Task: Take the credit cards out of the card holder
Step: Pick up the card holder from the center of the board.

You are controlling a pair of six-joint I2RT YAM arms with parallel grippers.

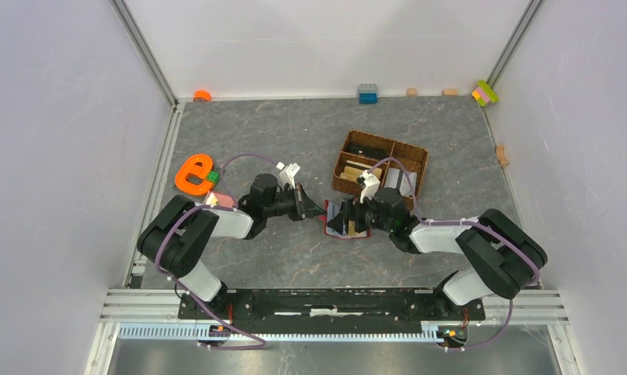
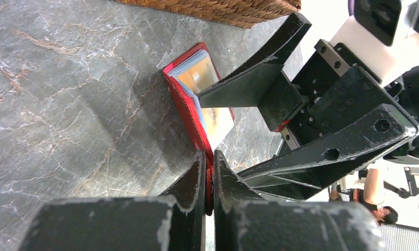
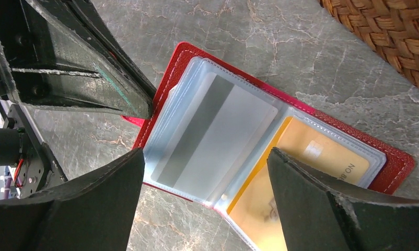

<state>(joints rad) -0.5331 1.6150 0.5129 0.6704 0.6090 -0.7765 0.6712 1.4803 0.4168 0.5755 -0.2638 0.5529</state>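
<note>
**Card holder** (image 3: 182, 54): dark red, grained leather-like cover with pale stitching. It is open with its inside facing up, about midway between the tabletop's left and right edges and nearer the near edge. Inside are glossy clear plastic sleeves.

**Credit cards**: a white-grey card (image 3: 218, 133) with a darker grey stripe sits in one sleeve. An orange-tan card (image 3: 306, 157) sits in the next; its faint lettering is unreadable.

**Left gripper** (image 2: 208, 170): black, scuffed fingers pressed together on the cover's red edge, clamping it.

**Right gripper** (image 3: 206, 154): fingers spread wide over the sleeves, flanking the white-grey card, with nothing held.

**Basket** (image 1: 388, 148): brown woven wicker, rectangular, with compartments. It stands just beyond the card holder toward the far edge; its contents are unclear.

**Orange letter "e"** (image 1: 193, 173): near the left edge, with a green block (image 1: 213, 177) just beside it.

**Blue block** (image 1: 367, 94): at the far edge, with small tan blocks (image 1: 411, 91) to its right. A multicoloured block (image 1: 486, 92) lies at the far right corner.

**Tabletop** (image 1: 256, 133): dark grey, matte, marbled with pale veins. Pale walls (image 1: 60, 117) enclose it on three sides, and metal posts stand at the far corners.
</note>
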